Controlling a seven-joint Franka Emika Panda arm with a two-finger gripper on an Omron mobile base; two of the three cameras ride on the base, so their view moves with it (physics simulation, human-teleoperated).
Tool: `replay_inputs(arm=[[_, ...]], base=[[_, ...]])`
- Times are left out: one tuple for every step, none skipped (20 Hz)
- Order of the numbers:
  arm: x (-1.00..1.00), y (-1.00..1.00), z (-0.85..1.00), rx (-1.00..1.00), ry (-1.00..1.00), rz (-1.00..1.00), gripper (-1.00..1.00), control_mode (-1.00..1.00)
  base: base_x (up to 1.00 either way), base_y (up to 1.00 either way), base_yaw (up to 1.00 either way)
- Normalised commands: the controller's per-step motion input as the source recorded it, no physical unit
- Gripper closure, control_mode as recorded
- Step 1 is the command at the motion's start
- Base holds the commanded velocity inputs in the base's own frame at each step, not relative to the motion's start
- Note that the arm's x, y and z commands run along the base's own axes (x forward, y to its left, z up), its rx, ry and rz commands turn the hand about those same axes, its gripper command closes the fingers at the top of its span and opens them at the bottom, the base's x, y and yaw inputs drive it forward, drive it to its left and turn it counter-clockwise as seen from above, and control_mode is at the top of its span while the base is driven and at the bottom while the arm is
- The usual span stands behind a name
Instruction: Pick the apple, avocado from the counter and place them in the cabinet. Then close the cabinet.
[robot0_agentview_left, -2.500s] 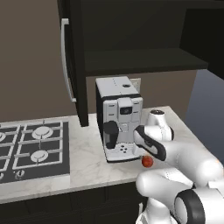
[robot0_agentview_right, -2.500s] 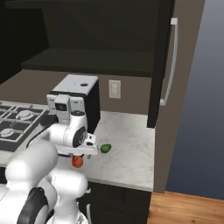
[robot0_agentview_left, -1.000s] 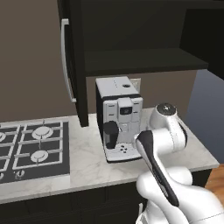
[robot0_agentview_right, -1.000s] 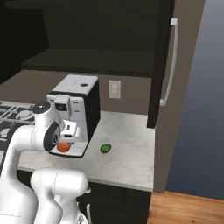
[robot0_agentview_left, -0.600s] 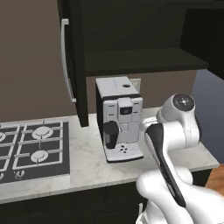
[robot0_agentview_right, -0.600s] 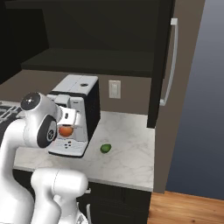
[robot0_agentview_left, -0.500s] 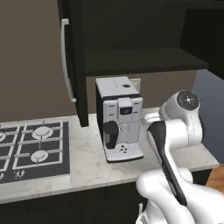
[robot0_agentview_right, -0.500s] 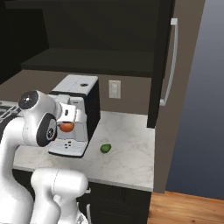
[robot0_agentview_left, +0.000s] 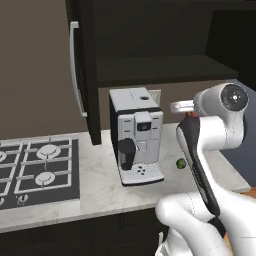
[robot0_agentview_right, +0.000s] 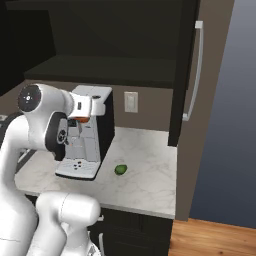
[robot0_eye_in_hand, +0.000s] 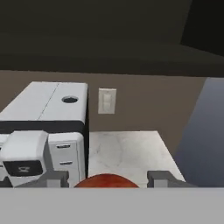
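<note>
I have the tool (robot0_eye_in_hand: 107, 180) clenched on the apple (robot0_eye_in_hand: 106, 181): in the hand view the red-orange fruit sits between the two dark fingertips (robot0_eye_in_hand: 52, 179), one on each side of it. From the right base view the apple (robot0_agentview_right: 82, 120) shows as an orange patch under the white hand, lifted well clear of the desk (robot0_agentview_right: 145, 170) and level with the top of the coffee machine (robot0_agentview_right: 87, 135), just beside it. In the left base view I catch only a sliver of the apple (robot0_agentview_left: 192, 114) behind the arm's wrist, to the right of the coffee machine (robot0_agentview_left: 137, 135). The avocado (robot0_agentview_right: 120, 169) lies on the desk, near the machine's right side as that camera sees it, apart from it; in the left base view the avocado (robot0_agentview_left: 180, 163) peeks out just beside the arm's link. The cabinet (robot0_agentview_right: 115, 35) above stands open, its dark shelf (robot0_agentview_right: 105, 67) bare where I can see it, and one door (robot0_agentview_right: 192, 75) with a long silver handle (robot0_agentview_right: 197, 70) is swung out at the right. The other door (robot0_agentview_left: 85, 70) hangs open at the left, above the edge of the gas hob (robot0_agentview_left: 37, 170). A wall socket (robot0_eye_in_hand: 106, 101) is on the wall behind the desk.
</note>
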Motion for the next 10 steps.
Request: replay_inputs(arm=[[0.61,-0.22,1.00,0.06,-0.02,-0.04,1.00,-1.00],[0.68,-0.20,1.00,0.06,0.00,-0.04,1.00,-1.00],[0.72,-0.16,1.00,0.06,0.00,-0.05,1.00,-1.00],[0.76,-0.14,1.00,0.05,0.00,-0.05,1.00,-1.00],[0.75,-0.06,1.00,0.03,0.00,-0.05,1.00,-1.00],[0.84,-0.04,1.00,0.02,0.00,-0.05,1.00,-1.00],[0.84,-0.01,0.92,0.00,0.00,-0.06,1.00,-1.00],[0.86,-0.01,0.76,0.00,0.00,-0.06,1.00,-1.00],[0.97,-0.01,0.59,0.00,0.00,-0.07,1.00,-1.00],[0.96,-0.04,0.41,0.00,0.00,-0.09,1.00,-1.00]], base=[[0.00,0.00,0.00],[0.00,0.00,0.00],[0.00,0.00,0.00],[0.00,0.00,0.00],[0.00,0.00,0.00],[0.00,0.00,0.00],[0.00,0.00,0.00],[0.00,0.00,0.00],[0.00,0.00,0.00],[0.00,0.00,0.00]])
